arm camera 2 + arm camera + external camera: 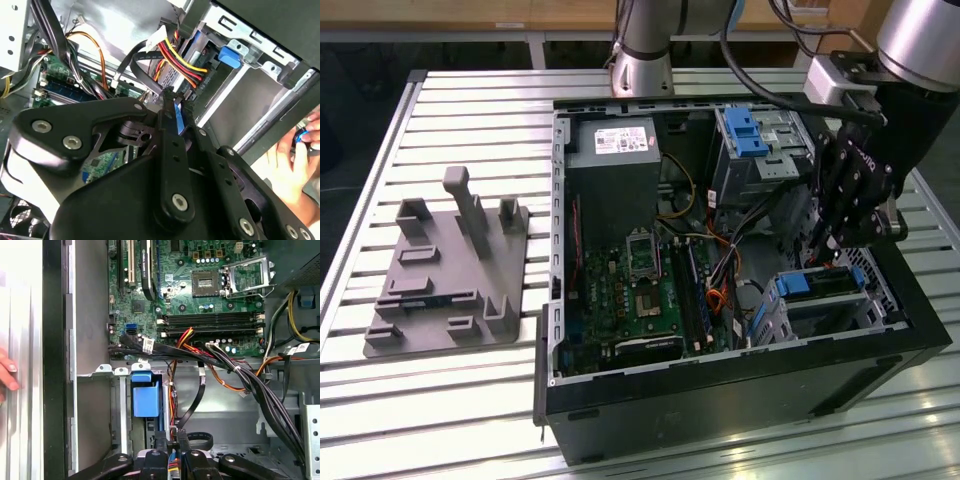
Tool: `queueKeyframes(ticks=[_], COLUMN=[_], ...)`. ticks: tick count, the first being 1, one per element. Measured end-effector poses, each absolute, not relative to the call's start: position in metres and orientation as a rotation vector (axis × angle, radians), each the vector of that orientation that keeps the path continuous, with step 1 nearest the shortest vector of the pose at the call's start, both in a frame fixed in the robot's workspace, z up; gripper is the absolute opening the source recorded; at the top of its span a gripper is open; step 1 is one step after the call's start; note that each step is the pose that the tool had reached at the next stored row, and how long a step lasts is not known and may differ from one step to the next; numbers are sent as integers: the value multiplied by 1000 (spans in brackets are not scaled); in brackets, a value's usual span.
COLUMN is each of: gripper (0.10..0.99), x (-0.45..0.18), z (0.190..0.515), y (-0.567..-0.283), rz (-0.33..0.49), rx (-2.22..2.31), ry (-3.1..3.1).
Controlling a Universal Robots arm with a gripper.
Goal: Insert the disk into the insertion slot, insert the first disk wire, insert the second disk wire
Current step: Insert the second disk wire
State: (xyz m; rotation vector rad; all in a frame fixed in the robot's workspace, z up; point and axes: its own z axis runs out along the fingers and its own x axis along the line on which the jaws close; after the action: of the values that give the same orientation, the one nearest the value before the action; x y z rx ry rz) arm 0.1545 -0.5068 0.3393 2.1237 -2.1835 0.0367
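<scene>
Arm reached down into the open computer case (720,400) from above, at the exterior view's right. Gripper (828,248) pointed downward just above the insertion slot (825,310). Fingers (169,115) stood close together, clamped on a blue connector (179,120) at the wire bundle (177,57). The disk (825,283) sat in the slot, its blue frame showing. White labels on the power supply (620,140) and cable tags, print too small to read. Case lay on a slatted metal table (470,110); a grey fixture (450,270) sat beside it. A person's hands were out beyond the case's edge.
</scene>
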Motion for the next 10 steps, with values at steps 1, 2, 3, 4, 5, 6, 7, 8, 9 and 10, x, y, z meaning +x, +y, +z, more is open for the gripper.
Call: queueKeyframes(ticks=[1,2,3,4,5,6,7,8,9,10], gripper=[200,200,200,200,200,200,200,200,200,200], x=[154,154,154,154,154,154,154,154,154,154], z=[339,339,339,339,339,339,339,339,339,339], y=[-507,-507,-507,-507,-507,-507,-507,-507,-507,-507], rz=[37,37,37,37,37,37,37,37,34,26], rx=[2124,2124,2124,2124,2124,2124,2124,2124,2125,2129], ry=[-2184,-2184,-2184,-2184,-2184,-2184,-2184,-2184,-2185,-2188])
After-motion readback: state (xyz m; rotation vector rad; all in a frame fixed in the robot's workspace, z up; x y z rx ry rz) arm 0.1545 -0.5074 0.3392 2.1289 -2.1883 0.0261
